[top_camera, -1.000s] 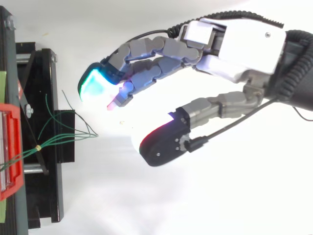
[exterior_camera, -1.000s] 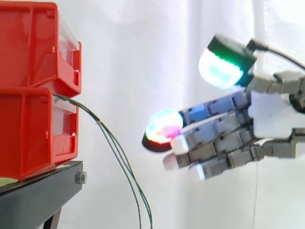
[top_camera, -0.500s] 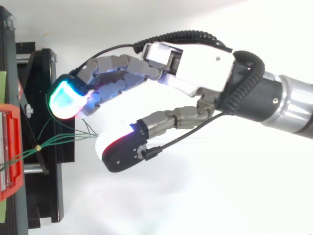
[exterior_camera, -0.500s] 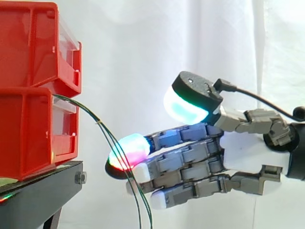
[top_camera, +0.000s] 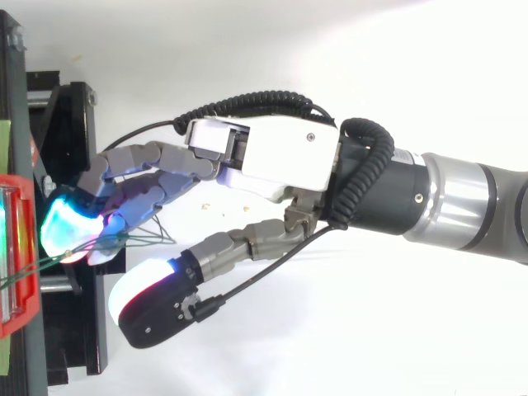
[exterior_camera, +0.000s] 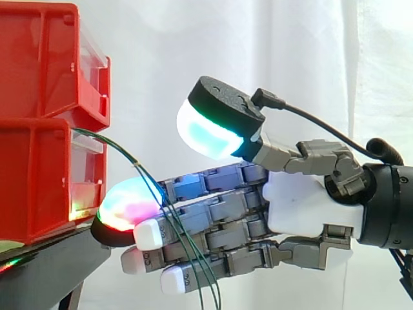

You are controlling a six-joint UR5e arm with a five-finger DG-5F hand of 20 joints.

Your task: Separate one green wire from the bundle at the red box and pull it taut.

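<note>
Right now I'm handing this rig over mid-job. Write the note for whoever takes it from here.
The hand is open: fingers part bent, thumb raised clear above them, nothing pinched.
The green wires leave the lower red box and hang down, crossing in front of the fingers in the side view. Whether they touch cannot be told.
Done: the hand is in at the bundle, fingertips close to the box.
Left: single out one wire, pinch it, pull it taut.
</note>
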